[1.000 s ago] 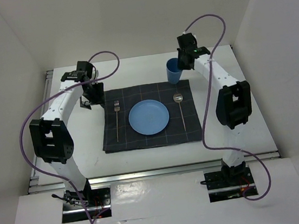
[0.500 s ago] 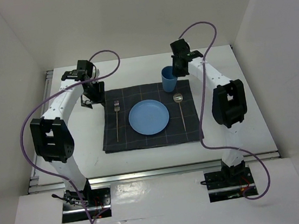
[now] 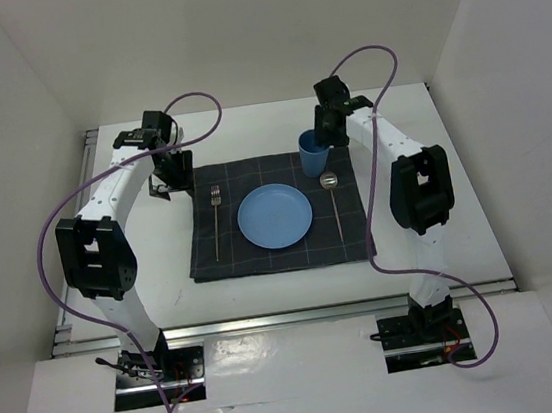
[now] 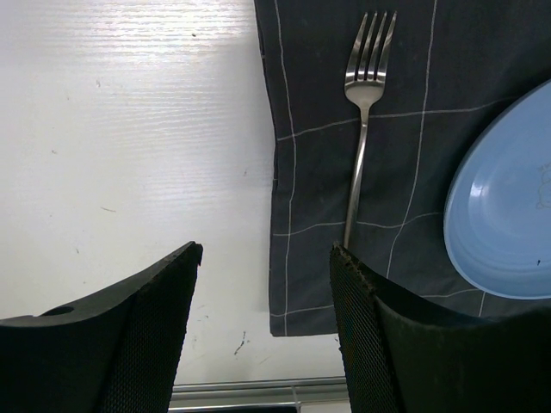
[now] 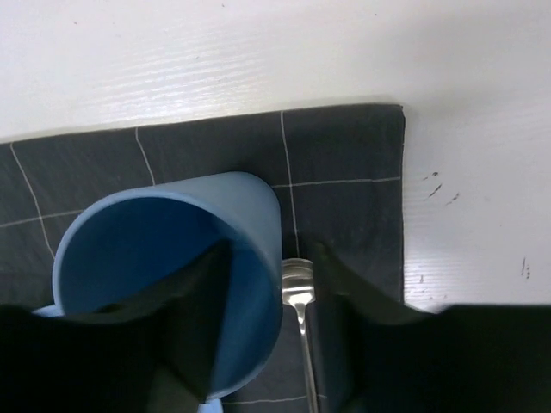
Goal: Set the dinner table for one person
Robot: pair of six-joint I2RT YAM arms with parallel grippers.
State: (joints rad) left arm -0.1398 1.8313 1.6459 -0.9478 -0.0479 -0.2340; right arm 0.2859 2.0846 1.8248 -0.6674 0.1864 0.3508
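Two dark fingers of the right gripper (image 5: 267, 288) are opening around the wall of the blue cup (image 5: 164, 249) at the lower middle of the wrist frame. One is sitting inside the rim and one outside, the gap between them wider than the wall. Whether the cup's base is touching down cannot be told.

The spoon (image 5: 299, 297) is lying just beside the outer finger, its bowl almost under the cup's edge. That is where I am expecting trouble: standing here, the cup could be resting partly on the spoon and rocking over, or the finger could be nudging the spoon askew. On release, the inner finger may also be dragging the rim and tipping the cup.

Around them the checked mat (image 5: 344, 163) is covering the middle of the white dinner table (image 3: 437, 207), which is filling the centre of the overhead frame.

The left gripper (image 4: 265, 254) is hanging wide open and empty over the mat's left edge, beside the fork (image 4: 362, 146) and plate (image 4: 508, 224).
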